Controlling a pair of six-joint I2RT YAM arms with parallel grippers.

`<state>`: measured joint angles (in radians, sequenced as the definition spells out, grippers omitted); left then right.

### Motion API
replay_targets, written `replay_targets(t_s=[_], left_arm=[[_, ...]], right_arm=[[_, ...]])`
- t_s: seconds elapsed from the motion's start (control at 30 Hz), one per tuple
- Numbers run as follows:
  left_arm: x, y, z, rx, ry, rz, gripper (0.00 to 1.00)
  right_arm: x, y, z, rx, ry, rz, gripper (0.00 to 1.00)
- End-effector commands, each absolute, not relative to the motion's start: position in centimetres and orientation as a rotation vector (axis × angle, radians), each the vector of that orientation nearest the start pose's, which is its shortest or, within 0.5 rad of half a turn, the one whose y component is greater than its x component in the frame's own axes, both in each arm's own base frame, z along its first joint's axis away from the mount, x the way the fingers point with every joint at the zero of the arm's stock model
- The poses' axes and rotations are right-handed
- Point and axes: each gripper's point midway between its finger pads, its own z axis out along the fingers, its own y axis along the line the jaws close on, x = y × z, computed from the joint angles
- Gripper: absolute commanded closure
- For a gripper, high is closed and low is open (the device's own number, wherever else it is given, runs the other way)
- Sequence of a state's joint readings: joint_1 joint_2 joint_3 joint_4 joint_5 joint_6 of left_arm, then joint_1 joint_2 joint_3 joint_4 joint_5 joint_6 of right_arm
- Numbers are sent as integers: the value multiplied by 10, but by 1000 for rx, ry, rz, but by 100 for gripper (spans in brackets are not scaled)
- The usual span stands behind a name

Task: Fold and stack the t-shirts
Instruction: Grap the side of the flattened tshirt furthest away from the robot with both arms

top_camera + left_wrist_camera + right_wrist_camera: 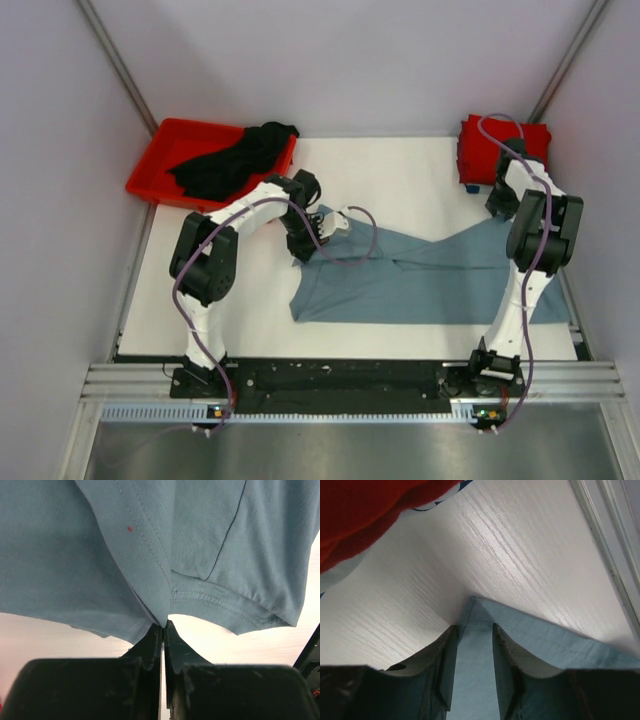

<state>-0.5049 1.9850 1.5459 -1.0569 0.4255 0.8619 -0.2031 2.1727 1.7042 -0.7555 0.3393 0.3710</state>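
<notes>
1. Slippage is the risk on the left: the left gripper point(164, 625) has its fingers pinched tight on a thin fold of the blue shirt point(430, 285), and a hard tug could free it
2. Blue shirt lies spread mid-table, between the arms
3. Right gripper point(475, 627) straddles the shirt's far corner, fingers partly apart, clamping nothing; a one-sided lift would bunch the cloth
4. Red shirt point(480, 150) sits just beyond and might get snagged
</notes>
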Motion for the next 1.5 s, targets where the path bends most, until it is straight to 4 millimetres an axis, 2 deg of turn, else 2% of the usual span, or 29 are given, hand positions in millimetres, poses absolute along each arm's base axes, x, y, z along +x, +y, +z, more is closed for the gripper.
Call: replay_targets(t_s=[0.0,0.17,0.3,0.47,0.6,0.67,0.7,0.73,0.77,0.87,0.93,1.0,1.07,1.13,1.17,1.27,1.3,1.4,1.47], left_arm=[[301,-216,71,1845,2232,-590,100],[304,-213,76,1845,2230,-557,100],[308,-215,84,1839,2214,-544,100],[320,-219,98,1845,2164,-454,100],[324,-220,113,1870,2111,-382,100],[323,-220,121,1868,2096,-370,100],[320,-221,125,1875,2083,-366,100],[317,-221,128,1880,2079,-367,100],[314,-221,133,1886,2071,-369,100],[295,-221,137,1930,2049,-394,100],[280,-219,132,1967,2051,-430,100],[267,-217,128,2000,2058,-459,100],[266,-214,128,1991,2067,-446,100],[279,-214,132,1942,2077,-365,100],[292,-214,137,1912,2063,-296,100],[347,-220,157,1779,2001,-64,100],[366,-225,167,1723,1982,-7,100],[417,-238,204,1574,1917,141,100],[442,-243,228,1484,1874,211,100]], right_arm=[[442,-140,31,837,2620,-470,72],[440,-144,35,840,2610,-478,100],[436,-153,55,856,2558,-503,100],[425,-160,109,858,2403,-512,100],[399,-165,141,917,2294,-472,100],[380,-169,144,967,2259,-459,100],[365,-170,137,1002,2255,-465,100],[357,-176,144,1029,2215,-467,100],[342,-177,138,1069,2197,-464,100],[311,-180,134,1143,2126,-449,100],[294,-181,127,1169,2106,-472,100],[284,-178,123,1171,2098,-473,100],[280,-176,123,1183,2079,-462,100],[290,-175,133,1162,2042,-416,100],[300,-174,138,1137,2030,-380,100],[337,-177,160,1090,1992,-289,100],[354,-182,174,1078,1961,-265,100],[388,-192,180,1073,1953,-234,100],[407,-196,185,1040,1950,-217,100]])
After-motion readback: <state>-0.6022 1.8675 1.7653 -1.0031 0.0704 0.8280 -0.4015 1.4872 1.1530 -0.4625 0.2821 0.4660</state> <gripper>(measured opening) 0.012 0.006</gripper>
